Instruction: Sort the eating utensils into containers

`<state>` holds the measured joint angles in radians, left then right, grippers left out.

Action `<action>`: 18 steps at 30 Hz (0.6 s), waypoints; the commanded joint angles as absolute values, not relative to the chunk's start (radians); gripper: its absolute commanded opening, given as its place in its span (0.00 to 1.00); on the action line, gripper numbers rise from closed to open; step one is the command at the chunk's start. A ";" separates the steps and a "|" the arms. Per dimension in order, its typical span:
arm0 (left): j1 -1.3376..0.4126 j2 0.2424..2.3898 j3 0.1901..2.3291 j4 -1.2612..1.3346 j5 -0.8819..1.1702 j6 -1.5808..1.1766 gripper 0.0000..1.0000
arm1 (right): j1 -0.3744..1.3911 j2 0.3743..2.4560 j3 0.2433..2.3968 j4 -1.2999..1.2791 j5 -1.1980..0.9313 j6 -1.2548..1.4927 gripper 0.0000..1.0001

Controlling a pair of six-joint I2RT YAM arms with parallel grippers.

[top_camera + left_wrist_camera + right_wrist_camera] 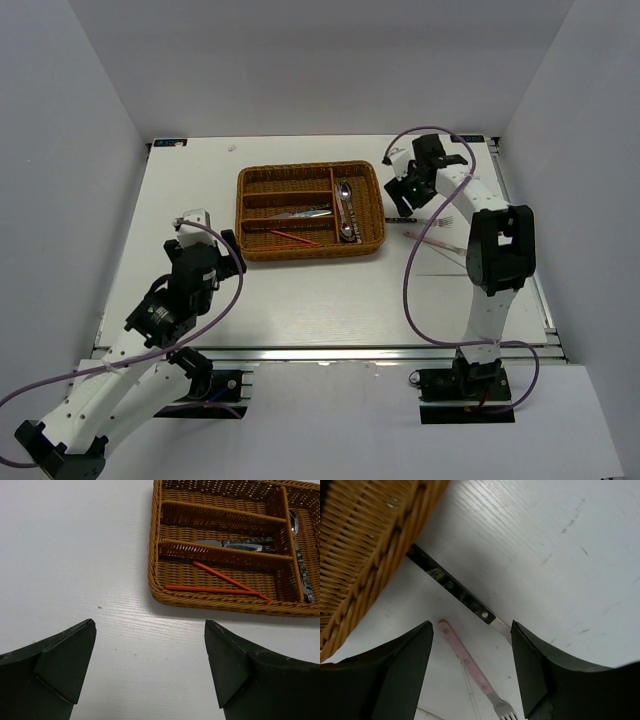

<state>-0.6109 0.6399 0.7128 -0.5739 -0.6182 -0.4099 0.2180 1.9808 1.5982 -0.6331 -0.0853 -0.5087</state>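
Observation:
The brown wicker tray [243, 215] sits mid-table, and its corner shows in the right wrist view [360, 545]. In it lie two red chopsticks [215, 588], a knife [235, 543] and spoons [300, 555]. Right of the tray, a pink-handled fork [470, 665] and a dark-handled fork [452, 587] lie on the table. My right gripper [472, 630] hovers open over them, the pink fork's handle end below the gap between its fingers and nothing clamped. My left gripper [149, 625] stands wide open over bare table, near the tray's left end.
A thin pale stick [472, 692] lies alongside the pink fork. The right arm's purple cable [410, 270] loops over the table near the forks. White walls enclose the table on three sides.

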 commanded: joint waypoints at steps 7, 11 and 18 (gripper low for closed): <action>-0.617 0.632 0.704 -0.558 -0.604 -0.402 0.98 | 0.255 2.101 1.669 -0.672 -0.155 -0.652 0.68; -0.617 0.644 0.706 -0.558 -0.601 -0.400 0.98 | 0.259 2.143 1.664 -0.643 -0.097 -0.669 0.67; -0.617 0.650 0.706 -0.560 -0.598 -0.399 0.98 | 0.230 2.209 1.696 -0.643 -0.034 -0.660 0.53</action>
<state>-0.6113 0.6544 0.7113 -0.5678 -0.6083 -0.4072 0.2508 2.1559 1.6531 -0.6403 -0.0849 -0.6506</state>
